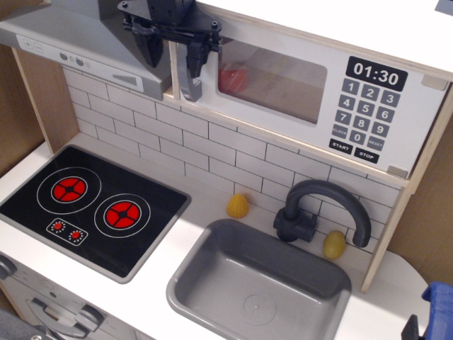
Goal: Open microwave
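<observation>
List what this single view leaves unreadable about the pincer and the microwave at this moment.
- Contact: the pincer straddles the grey bar handle, but the black fingers cover its upper part, so a firm grip cannot be confirmed.
- The microwave door's left edge sits behind the pincer, so any crack opening is hidden.
- The red item behind the window is blurred by glare; unidentifiable.
- The arm above the pincer is cut off by the top edge.
</observation>
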{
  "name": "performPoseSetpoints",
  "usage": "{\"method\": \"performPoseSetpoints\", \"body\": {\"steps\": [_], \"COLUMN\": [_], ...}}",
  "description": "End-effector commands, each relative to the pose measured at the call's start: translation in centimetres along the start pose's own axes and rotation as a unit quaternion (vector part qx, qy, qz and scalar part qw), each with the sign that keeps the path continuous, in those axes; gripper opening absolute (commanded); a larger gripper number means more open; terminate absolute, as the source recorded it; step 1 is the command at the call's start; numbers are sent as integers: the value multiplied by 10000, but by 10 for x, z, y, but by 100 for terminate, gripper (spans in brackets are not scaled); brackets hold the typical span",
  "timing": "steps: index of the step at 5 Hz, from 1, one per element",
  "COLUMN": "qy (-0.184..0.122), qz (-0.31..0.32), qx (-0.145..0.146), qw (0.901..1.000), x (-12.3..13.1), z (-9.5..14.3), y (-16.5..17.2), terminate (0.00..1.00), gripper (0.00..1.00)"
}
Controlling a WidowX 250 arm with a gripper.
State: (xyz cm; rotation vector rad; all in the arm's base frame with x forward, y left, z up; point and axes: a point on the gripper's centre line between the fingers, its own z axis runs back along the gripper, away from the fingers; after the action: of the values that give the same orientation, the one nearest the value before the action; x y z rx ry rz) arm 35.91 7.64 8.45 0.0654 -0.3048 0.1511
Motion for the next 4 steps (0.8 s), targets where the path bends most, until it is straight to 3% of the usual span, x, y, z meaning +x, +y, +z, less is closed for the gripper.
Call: {"method": "performPoseSetpoints", "body": {"steps": [1, 2, 4], "qy": [-157, -221, -218], "qz": [-94, -160, -421], "qx": [-12, -63, -141], "qw": [9998, 9996, 9988], "x": [10, 7, -28], "z": [10, 13, 30], "y": [4, 4, 3], "terminate": [0, 0, 0], "gripper": [0, 0, 0]}}
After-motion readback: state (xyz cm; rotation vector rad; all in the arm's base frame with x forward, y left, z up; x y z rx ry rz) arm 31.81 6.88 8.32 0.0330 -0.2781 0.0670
